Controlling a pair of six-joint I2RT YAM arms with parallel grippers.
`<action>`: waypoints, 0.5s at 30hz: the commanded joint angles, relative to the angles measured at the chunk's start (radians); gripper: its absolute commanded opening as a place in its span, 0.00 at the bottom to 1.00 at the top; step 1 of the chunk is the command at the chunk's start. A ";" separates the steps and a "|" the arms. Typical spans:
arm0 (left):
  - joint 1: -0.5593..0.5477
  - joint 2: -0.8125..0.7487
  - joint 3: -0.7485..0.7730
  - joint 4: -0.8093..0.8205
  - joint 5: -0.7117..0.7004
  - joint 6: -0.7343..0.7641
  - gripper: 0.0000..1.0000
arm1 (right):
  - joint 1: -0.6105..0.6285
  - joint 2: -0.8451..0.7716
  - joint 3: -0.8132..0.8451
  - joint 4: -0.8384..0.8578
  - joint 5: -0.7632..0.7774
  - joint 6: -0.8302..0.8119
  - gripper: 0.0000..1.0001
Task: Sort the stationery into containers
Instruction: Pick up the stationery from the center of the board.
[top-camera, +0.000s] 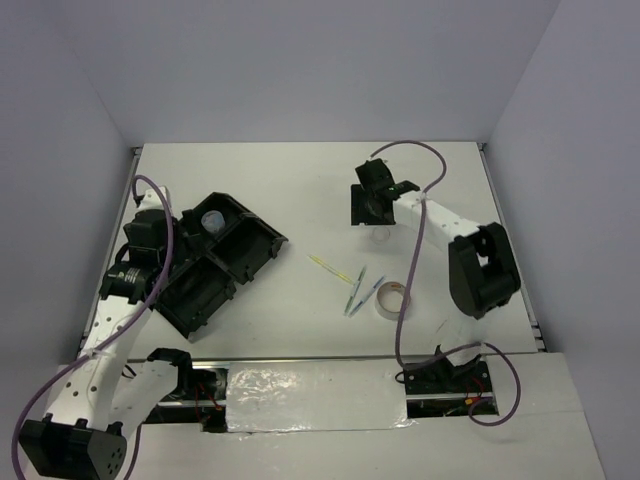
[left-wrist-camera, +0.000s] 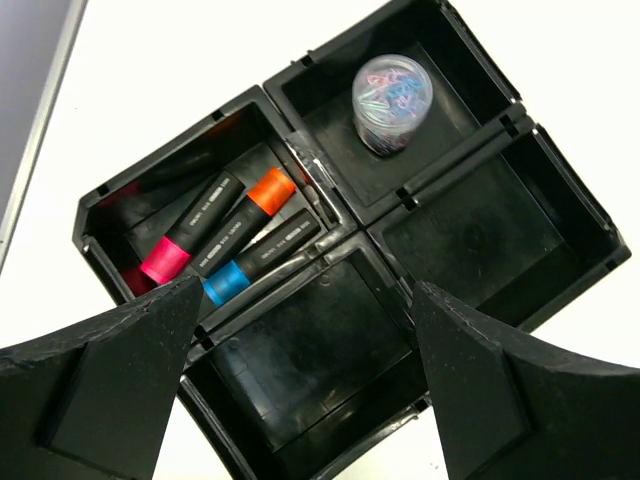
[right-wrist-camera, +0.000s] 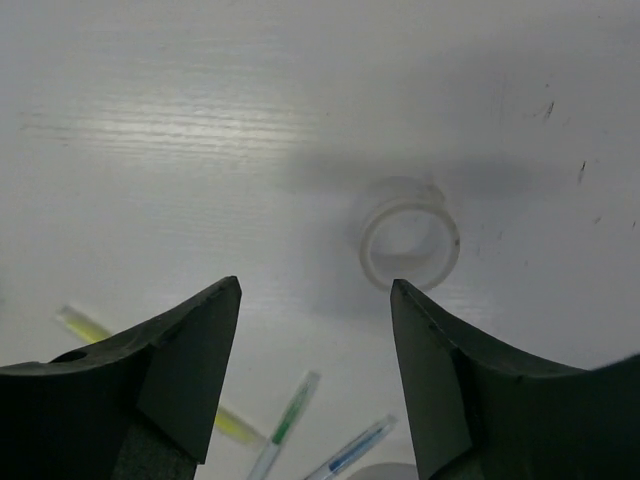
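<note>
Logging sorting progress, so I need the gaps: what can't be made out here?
1. Top view: black highlighters with coloured ends, lost in the dark black compartment tray under the left arm.
2. Top view: small clear ring, too faint, near the right claw.
3. Right wrist: slim pale pens, cut by the bottom edge.

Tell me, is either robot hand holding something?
Nothing is held. The left gripper hangs open over the black tray; the right gripper hangs open near the clear ring.

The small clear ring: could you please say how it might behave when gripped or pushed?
The clear ring looks thin-walled and hollow, so probably very light and possibly squashable. It lies flat on the smooth white table, so a nudge would likely slide it, not roll it.
</note>
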 joint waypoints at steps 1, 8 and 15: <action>-0.015 0.002 0.013 0.036 0.017 0.002 0.99 | -0.043 0.091 0.105 -0.078 -0.003 -0.059 0.67; -0.023 -0.001 0.011 0.041 0.043 0.010 0.99 | -0.086 0.181 0.157 -0.083 -0.016 -0.073 0.67; -0.023 0.000 0.011 0.042 0.051 0.013 0.99 | -0.090 0.221 0.137 -0.049 -0.080 -0.066 0.58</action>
